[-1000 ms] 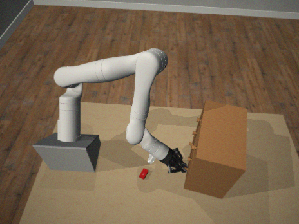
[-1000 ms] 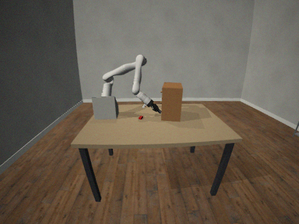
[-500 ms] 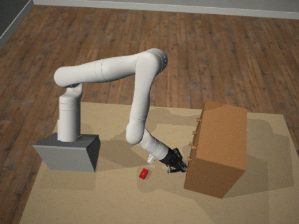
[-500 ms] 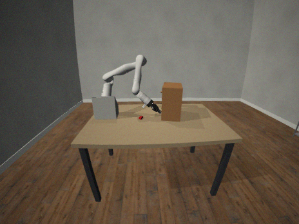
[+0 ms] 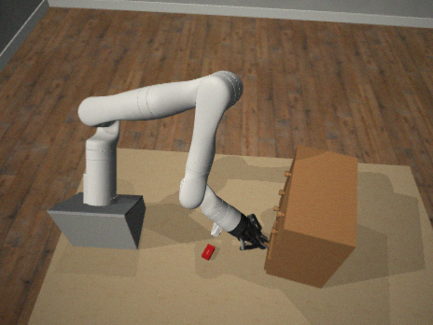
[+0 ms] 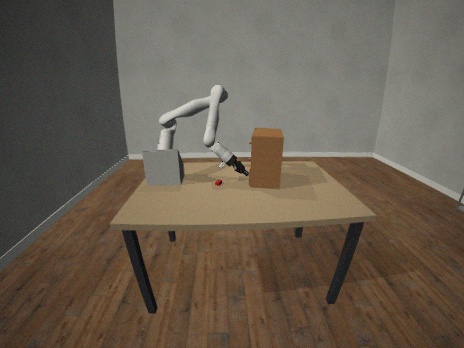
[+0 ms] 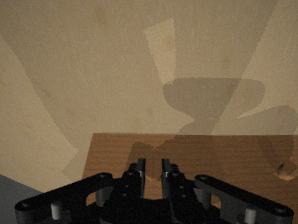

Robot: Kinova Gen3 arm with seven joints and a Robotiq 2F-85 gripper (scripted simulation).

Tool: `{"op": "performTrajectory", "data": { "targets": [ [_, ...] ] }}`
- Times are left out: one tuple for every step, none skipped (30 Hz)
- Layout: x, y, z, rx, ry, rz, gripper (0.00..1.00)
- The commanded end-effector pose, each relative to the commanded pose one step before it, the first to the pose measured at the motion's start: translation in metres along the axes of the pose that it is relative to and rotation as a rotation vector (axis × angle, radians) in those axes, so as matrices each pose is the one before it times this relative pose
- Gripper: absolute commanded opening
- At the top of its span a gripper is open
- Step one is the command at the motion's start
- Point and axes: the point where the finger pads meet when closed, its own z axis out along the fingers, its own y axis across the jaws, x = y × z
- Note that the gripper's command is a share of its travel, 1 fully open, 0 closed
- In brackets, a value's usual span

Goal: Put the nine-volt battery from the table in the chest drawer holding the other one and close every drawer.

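Red battery (image 5: 208, 252) (image 6: 218, 183) lies flat on the tabletop (image 5: 159, 285) (image 6: 240, 207), left of the end effector (image 5: 265, 243) (image 6: 247, 174) (image 7: 153, 169) and slightly nearer in the top view, well apart from it; long axis slants near-left to far-right. 1 arm only, so no choice of reach. End effector points down-right at the near, low part of the chest front, 2 fingers nearly together, apparently closed on 1 small round wooden knob (image 7: 154, 178); battery not held. Chest (image 5: 322, 196) (image 6: 266, 160) (image 7: 117, 147) is a tall orange-brown box, fine wood grain, matte; tabletop is paler wood. Likely step: drawer opening, early in the task. Next pull should go left, straight off the front, under half the drawer's length or it droops. Drawer contents not visible, so can't confirm the matching battery.
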Motion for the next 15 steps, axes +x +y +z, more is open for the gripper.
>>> {"op": "performTrajectory", "data": {
  "targets": [
    [0.00057,-0.00054,-0.00209,0.00105,-0.00114,0.00082,0.13],
    [0.00071,0.00000,-0.00085,0.00000,0.00000,0.00000,0.13],
    [0.00074,0.00001,-0.00089,-0.00001,-0.00001,0.00001,0.13],
    [0.00078,-0.00001,-0.00092,0.00001,0.00001,-0.00001,0.13],
    [0.00080,0.00000,-0.00094,0.00000,0.00000,0.00000,0.13],
    [0.00081,0.00000,-0.00097,0.00000,0.00000,0.00000,0.13],
    [0.00083,0.00001,-0.00100,-0.00001,-0.00001,0.00001,0.13],
    [0.00086,-0.00001,-0.00102,0.00001,0.00001,-0.00001,0.13],
    [0.00088,0.00000,-0.00104,0.00000,0.00000,0.00000,0.13],
    [0.00089,0.00000,-0.00106,-0.00001,-0.00001,0.00000,0.13],
    [0.00090,0.00000,-0.00108,0.00000,0.00000,0.00000,0.13],
    [0.00092,-0.00001,-0.00109,0.00001,0.00001,-0.00001,0.13],
    [0.00093,0.00000,-0.00111,0.00000,0.00000,0.00000,0.13],
    [0.00093,0.00001,-0.00112,-0.00001,-0.00001,0.00001,0.13],
    [0.00000,0.00000,0.00000,0.00000,0.00000,0.00000,0.13]
  ]
}}
